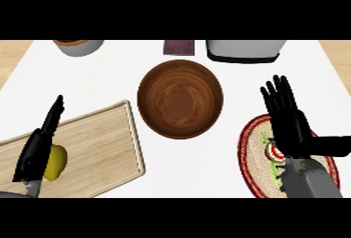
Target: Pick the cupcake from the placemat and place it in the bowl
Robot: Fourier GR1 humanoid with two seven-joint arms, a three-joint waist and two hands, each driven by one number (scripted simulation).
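About half of the cupcake (274, 152) shows; its red-and-white top peeks out at the left side of the right hand (291, 125), and the rest is hidden under the palm; it sits on the round woven placemat (250, 139) with the red rim, near the counter's (103, 79) right edge. The right hand's fingers (277, 95) are straight and spread, pointing toward the far edge, well past the cupcake, which lies partly under the heel of the hand; they grip nothing. The brown wooden bowl (180, 98) stands in the middle of the counter, left of the placemat and apart from it. The left hand (37, 148) rests with straight fingers over a wooden cutting board (96, 144) at the near left corner, partly covering a yellow fruit (58, 162).
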